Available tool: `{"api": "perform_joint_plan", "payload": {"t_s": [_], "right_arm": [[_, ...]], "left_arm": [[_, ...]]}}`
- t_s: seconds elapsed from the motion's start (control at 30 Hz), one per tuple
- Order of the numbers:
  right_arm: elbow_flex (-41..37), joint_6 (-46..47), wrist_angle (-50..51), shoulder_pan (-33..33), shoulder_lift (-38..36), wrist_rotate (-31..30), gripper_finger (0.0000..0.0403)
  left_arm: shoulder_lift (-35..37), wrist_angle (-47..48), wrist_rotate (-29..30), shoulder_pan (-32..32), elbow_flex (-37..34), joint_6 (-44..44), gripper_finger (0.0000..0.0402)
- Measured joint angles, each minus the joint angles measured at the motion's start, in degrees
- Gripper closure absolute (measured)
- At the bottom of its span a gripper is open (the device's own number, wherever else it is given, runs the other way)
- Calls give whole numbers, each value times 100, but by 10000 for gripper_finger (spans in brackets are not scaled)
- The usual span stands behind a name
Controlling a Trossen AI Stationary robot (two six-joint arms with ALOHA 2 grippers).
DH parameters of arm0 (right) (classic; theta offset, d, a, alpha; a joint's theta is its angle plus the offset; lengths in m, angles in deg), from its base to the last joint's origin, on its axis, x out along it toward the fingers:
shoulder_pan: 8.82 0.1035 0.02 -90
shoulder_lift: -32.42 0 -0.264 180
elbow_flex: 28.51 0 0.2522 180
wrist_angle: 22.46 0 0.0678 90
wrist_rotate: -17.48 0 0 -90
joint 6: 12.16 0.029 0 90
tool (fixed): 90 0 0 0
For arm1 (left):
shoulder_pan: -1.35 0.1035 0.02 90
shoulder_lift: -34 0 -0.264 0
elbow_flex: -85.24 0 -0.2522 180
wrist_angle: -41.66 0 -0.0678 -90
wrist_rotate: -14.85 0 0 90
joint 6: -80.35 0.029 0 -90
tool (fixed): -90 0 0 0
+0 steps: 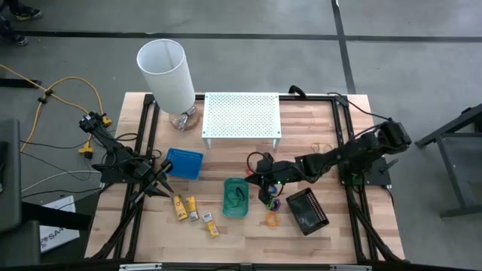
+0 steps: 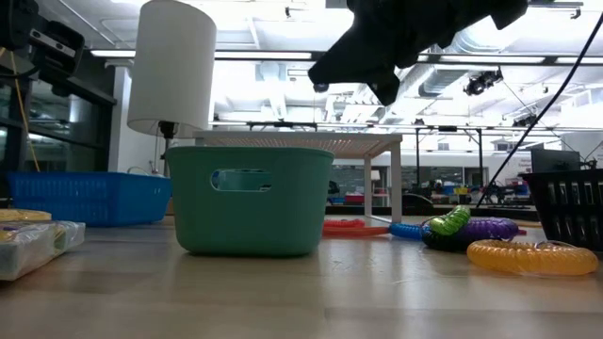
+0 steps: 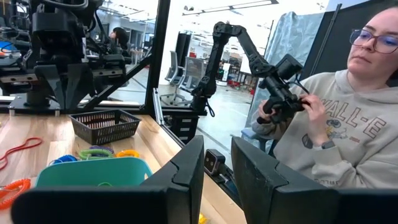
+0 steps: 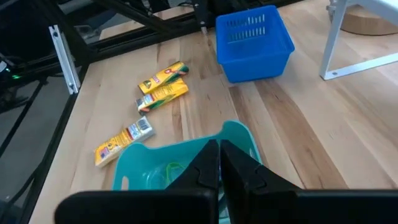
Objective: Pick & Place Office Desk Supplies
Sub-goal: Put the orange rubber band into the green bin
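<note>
Nearest the table's front edge lie three yellow-and-white blocks (image 1: 194, 213) and an orange ring (image 1: 271, 219), not yet sorted. The right gripper (image 1: 260, 179), fingers pressed together and empty, hangs beside the green tray (image 1: 235, 197), probably between picks. At the left, the left gripper (image 1: 160, 184), partly open and holding nothing, waits near the blue tray (image 1: 184, 162).
</note>
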Motion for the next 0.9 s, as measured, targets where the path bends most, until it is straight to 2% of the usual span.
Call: {"api": "perform_joint_plan", "payload": {"t_s": [0.27, 0.73, 0.9], "right_arm": [[0, 4, 153, 0, 0, 0, 400], [0, -450, 1328, 0, 0, 20, 400], [0, -517, 1455, 33, 117, 50, 390]], "left_arm": [[1, 1, 0, -1, 0, 0, 323], [1, 0, 0, 0, 0, 0, 323], [2, 0, 0, 0, 0, 0, 323]]}}
